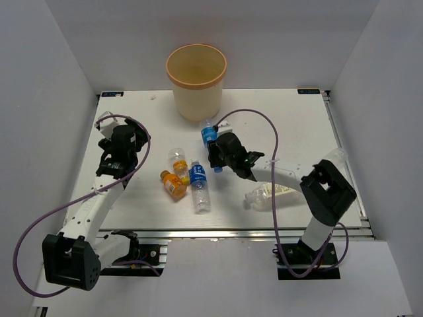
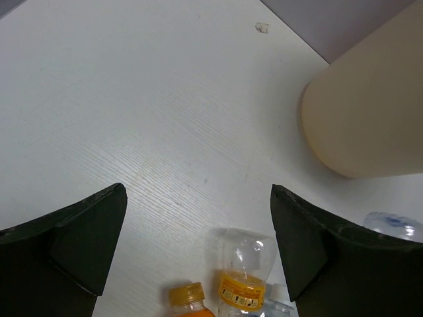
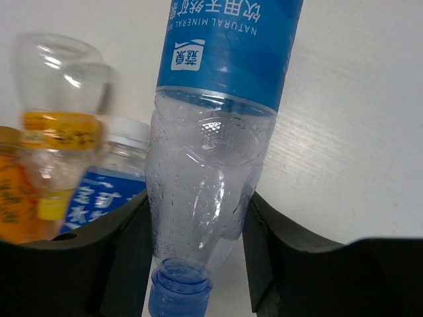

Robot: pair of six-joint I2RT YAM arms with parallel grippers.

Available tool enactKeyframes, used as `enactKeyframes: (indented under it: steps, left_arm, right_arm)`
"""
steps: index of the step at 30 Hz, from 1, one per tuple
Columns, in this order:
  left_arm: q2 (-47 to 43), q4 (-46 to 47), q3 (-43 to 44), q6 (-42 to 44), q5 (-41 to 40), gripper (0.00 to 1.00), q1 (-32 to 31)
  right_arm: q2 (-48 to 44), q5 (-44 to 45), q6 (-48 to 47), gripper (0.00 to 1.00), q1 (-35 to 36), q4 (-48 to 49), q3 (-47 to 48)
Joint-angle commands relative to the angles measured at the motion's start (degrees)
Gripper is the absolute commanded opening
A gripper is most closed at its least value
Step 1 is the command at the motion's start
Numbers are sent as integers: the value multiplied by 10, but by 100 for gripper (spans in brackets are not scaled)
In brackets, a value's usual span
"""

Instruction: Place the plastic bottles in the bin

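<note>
My right gripper (image 1: 213, 150) (image 3: 197, 228) is shut on the neck end of a clear blue-label plastic bottle (image 1: 209, 135) (image 3: 215, 152), both fingers pressing its shoulder, blue cap towards the wrist. The beige bin (image 1: 196, 79) (image 2: 370, 112) stands just behind it. On the table lie two stubby orange-tinted bottles (image 1: 177, 160) (image 1: 174, 184), a second blue-label bottle (image 1: 199, 187) and a larger clear bottle (image 1: 269, 195). My left gripper (image 1: 125, 146) (image 2: 198, 228) stands open over bare table, an orange-label bottle (image 2: 246, 264) and an orange-capped one (image 2: 188, 297) off to its right.
White walls enclose the white table (image 1: 291, 132) on three sides. A purple cable (image 1: 264, 122) loops from the right arm over the table. The right arm's elbow (image 1: 327, 188) rises over the right side, next to the larger clear bottle.
</note>
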Motion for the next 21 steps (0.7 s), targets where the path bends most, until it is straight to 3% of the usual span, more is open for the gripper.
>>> enactKeyframes:
  steps: [1,4,9,16,21]
  left_arm:
    - [1,25,-7,-2,19,98,7]
    - [10,23,-5,2,21,98,11]
    - [24,45,-8,4,45,98,18]
    - [38,57,-20,-7,53,98,24]
    - [63,66,-19,-12,80,98,25]
  right_arm:
    - [-77,-40,-82,30,1,-3,57]
    - [-112,-58,-119,25,0,-22,76]
    - [-96,-71,-195,29,-10,-60,209]
    - [93,-61,-228,26,-78,-13,485]
    - [242,-19,-266,32,-97,79,685]
